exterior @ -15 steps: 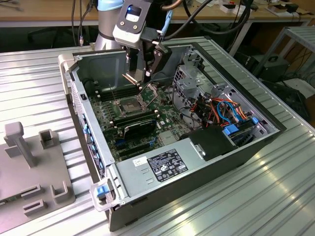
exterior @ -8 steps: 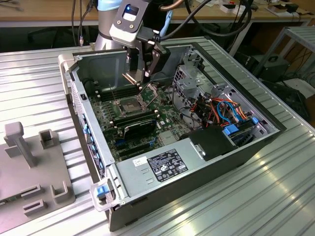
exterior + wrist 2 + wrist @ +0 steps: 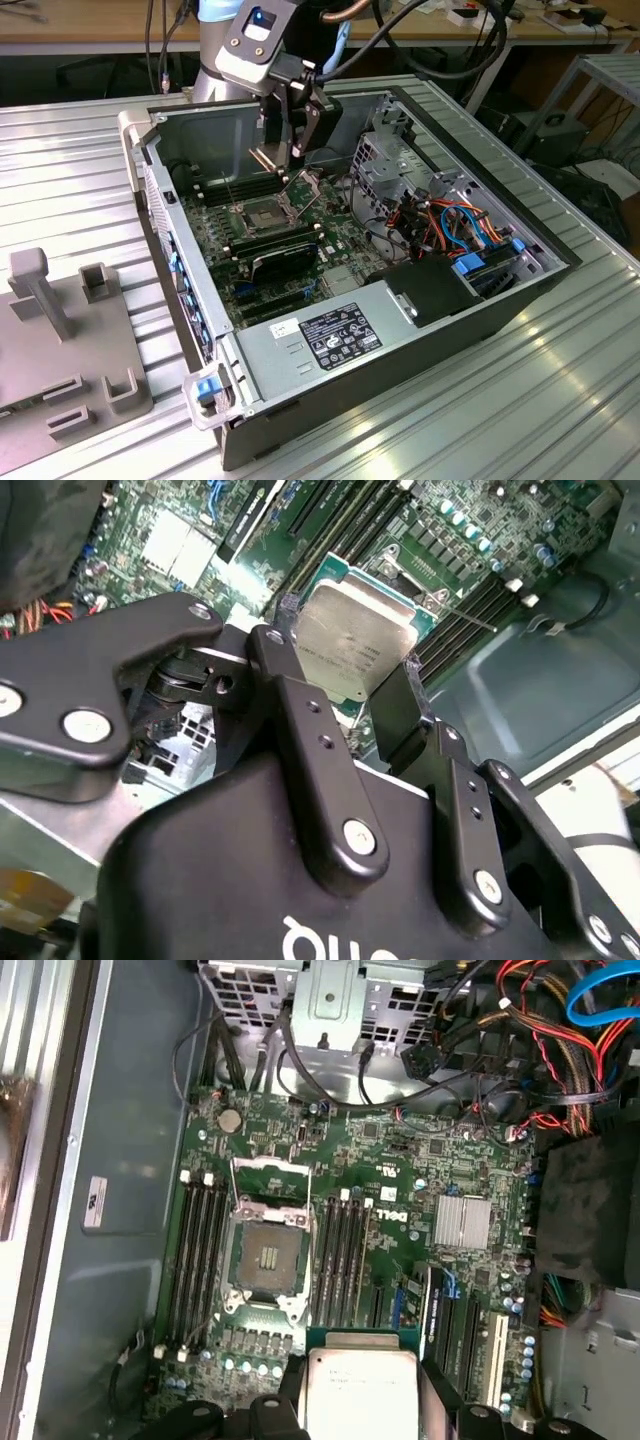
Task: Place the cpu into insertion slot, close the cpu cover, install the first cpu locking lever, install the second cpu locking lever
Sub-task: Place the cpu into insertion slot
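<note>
We see gripper (image 3: 340,665) clamped on cpu (image 3: 360,1395), held in air above motherboard (image 3: 400,1160), near insertion slot (image 3: 268,1258), not touching it. Slot empty between memory-slot banks (image 3: 200,1250), cpu cover (image 3: 272,1182) raised open. We judge nothing finished yet: seating, cover closing, both locking steps left.

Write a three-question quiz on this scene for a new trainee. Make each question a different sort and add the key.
1. Multiple choice: the claw grips: A the cpu; B a blue cable; C nothing.
2. Fill in: in the first wrist view, the cpu cover at the insertion slot is swung ____ (open or shut).
3. True or false: the cpu already lies in the insertion slot.

Key: 1 A. 2 open. 3 false: it is held in the claw, clear of the slot.
</note>
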Controlling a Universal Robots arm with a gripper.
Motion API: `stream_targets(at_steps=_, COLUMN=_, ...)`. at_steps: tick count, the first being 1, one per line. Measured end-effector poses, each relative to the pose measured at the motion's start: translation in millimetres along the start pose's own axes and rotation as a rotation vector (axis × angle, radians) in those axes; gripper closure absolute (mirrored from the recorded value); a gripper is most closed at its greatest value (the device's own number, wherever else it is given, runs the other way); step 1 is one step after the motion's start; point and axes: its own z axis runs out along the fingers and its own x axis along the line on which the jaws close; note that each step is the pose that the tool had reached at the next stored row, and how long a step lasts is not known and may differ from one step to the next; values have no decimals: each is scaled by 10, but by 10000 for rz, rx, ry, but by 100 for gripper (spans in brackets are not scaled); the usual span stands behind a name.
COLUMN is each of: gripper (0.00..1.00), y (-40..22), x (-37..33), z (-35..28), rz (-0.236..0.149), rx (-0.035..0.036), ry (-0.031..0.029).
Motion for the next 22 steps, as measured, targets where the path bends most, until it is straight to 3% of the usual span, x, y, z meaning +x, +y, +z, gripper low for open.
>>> stream_targets(at_steps=6, gripper=46, y=0, x=1, z=3, rz=713, rx=20, ry=-33)
stream_targets(at_steps=22, gripper=46, y=-1, x=1, z=3, rz=806, rx=23, ry=-37)
